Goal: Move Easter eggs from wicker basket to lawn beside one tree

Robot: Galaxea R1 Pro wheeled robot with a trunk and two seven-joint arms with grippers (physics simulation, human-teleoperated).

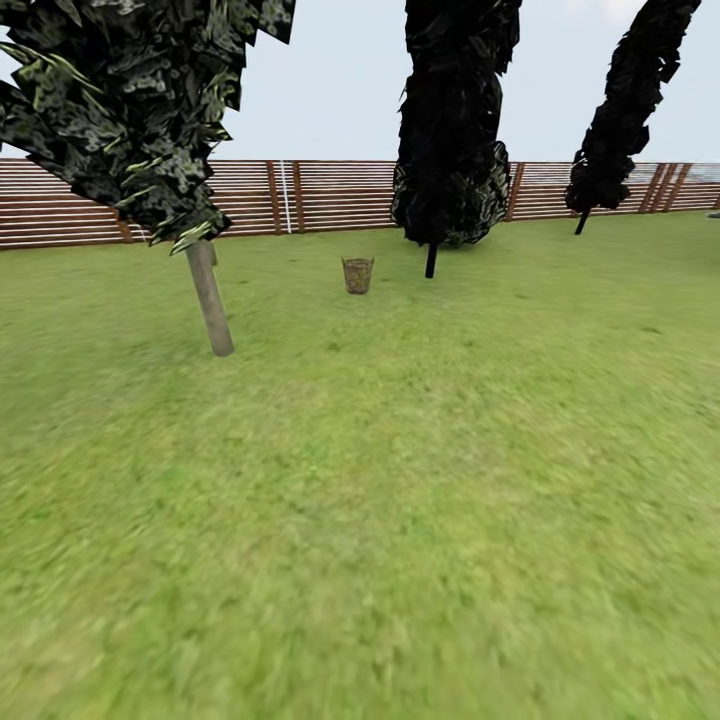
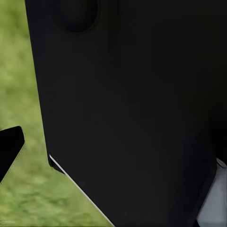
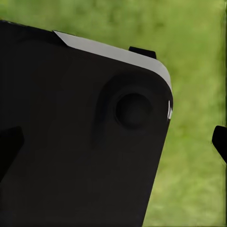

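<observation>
Wide lawn (image 1: 400, 500), open all the way ahead. Slat fence (image 1: 340, 195) behind. Pale-trunked tree (image 1: 210, 300) left, black cone tree (image 1: 450, 130) right, wicker basket (image 1: 357, 275) between. Eggs too small to tell. Pincer states: cannot tell, black robot body (image 2: 132, 113) blocking wrist views.

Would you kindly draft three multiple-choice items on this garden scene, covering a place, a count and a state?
1. In the head view, the wicker basket stands:
A. between the pale-trunked tree and a black cone tree
B. against the fence
C. under the play frame

2. Black cone-shaped trees in the head view:
A. none
B. two
C. five

3. The basket is:
A. tipped over
B. upright on the lawn
C. held aloft

Answers:
1 A: the tree is to its left, a cone tree to its right.
2 B: a second one stands at the right.
3 B: it rests on the lawn, rim up.
</observation>
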